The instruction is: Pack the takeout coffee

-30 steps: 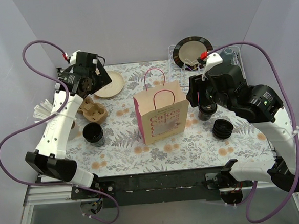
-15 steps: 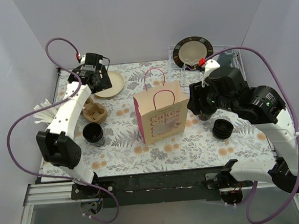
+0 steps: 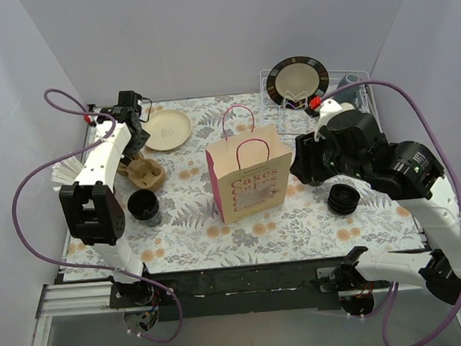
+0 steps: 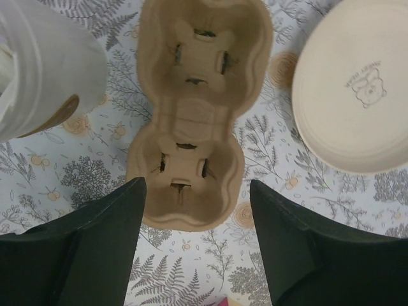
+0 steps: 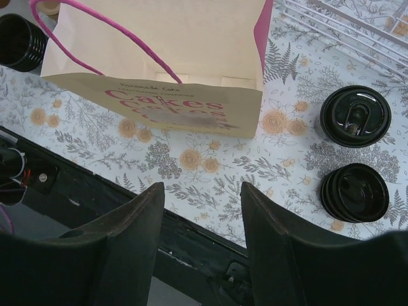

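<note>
Both grippers stand open and empty; the coffee cup sits on the table beside the paper bag.

The right gripper [image 5: 201, 191] holds its jaws apart with nothing between them, hanging over the flowered table [image 5: 287, 166] near its front edge. Ahead of it stands the paper bag [image 5: 159, 38], and to the bag's right the coffee cup [image 5: 354, 116]: small, black, upright, closed by a glossy round black lid. A low stack of lids [image 5: 354, 192] lies just beside it on the near side. The left gripper [image 4: 197, 191] is likewise parted and empty above a cardboard cup carrier [image 4: 191, 127], with a beige plate [image 4: 357, 95] close by.
</note>
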`<action>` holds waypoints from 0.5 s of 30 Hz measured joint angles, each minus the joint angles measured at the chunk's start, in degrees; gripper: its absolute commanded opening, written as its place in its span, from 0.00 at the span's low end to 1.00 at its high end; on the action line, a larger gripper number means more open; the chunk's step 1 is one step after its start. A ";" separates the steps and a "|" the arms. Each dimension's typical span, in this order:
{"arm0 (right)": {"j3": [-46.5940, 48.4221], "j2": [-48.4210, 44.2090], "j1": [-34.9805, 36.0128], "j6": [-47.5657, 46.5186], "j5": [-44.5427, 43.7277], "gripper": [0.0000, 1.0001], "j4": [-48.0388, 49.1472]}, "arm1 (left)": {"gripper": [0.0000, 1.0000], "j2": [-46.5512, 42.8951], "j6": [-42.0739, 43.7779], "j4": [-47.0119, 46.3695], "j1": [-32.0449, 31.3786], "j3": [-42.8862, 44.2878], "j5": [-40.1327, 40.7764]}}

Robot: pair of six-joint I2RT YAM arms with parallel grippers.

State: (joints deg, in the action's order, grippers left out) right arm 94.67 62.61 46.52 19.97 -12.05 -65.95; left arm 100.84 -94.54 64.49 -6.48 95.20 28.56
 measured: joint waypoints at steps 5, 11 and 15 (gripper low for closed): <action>-1.90 -1.79 0.00 0.87 -0.31 0.59 0.07 | 0.63 1.38 -1.77 -0.74 1.90 -0.37 0.07; -2.58 -1.95 0.00 1.31 -1.11 0.59 0.20 | 0.61 3.30 -1.14 -3.74 2.47 -1.55 -0.50; -2.78 -1.90 0.00 1.84 -1.42 0.59 0.15 | 0.59 4.63 -0.83 -4.28 3.98 -2.51 -1.14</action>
State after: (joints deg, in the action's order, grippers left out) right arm 91.90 60.71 46.52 21.80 -13.47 -65.80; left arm 105.47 -95.37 60.20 -2.50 92.68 27.42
